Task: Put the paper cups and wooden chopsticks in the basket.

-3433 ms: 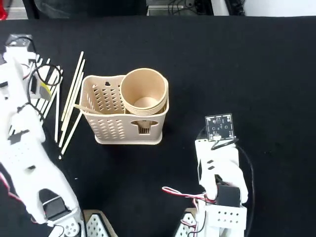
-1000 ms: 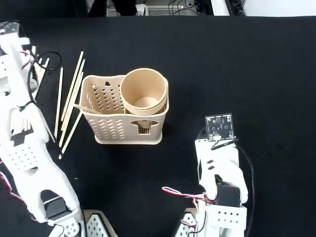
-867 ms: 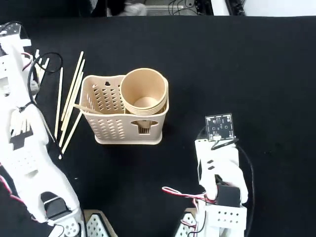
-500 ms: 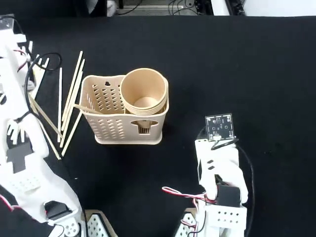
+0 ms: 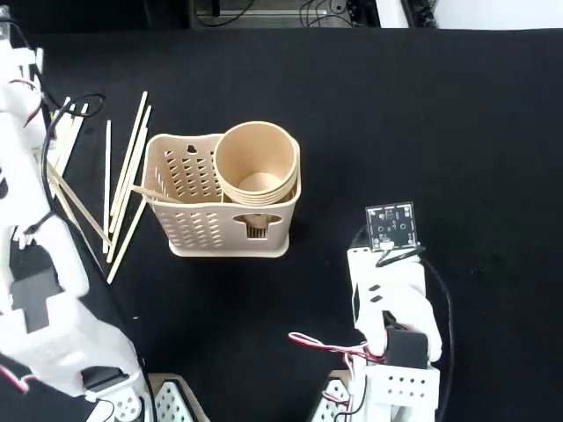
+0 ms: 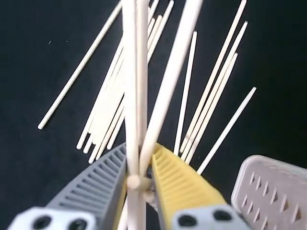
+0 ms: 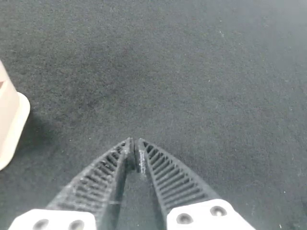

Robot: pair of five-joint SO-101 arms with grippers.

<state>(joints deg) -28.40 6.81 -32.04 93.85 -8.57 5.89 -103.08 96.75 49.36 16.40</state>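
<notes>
Plainly the main hazard is the beige perforated plastic basket [image 5: 224, 198] itself: long sticks swung over it may strike its rim and tip or shove it. The left gripper [image 6: 140, 160], left of the basket, pinches about three thin pale wooden chopsticks [image 6: 136, 72] near one end. They cross and splay, so one could slide free. The tan paper cups [image 5: 257, 167] sit nested in the basket's right compartment. The loose chopsticks [image 5: 123, 189] lie fanned on the black cloth table [image 5: 440, 114] just left of the basket, one leaning on its wall. The right gripper [image 7: 134, 155], right of the basket, is pressed together on nothing.
</notes>
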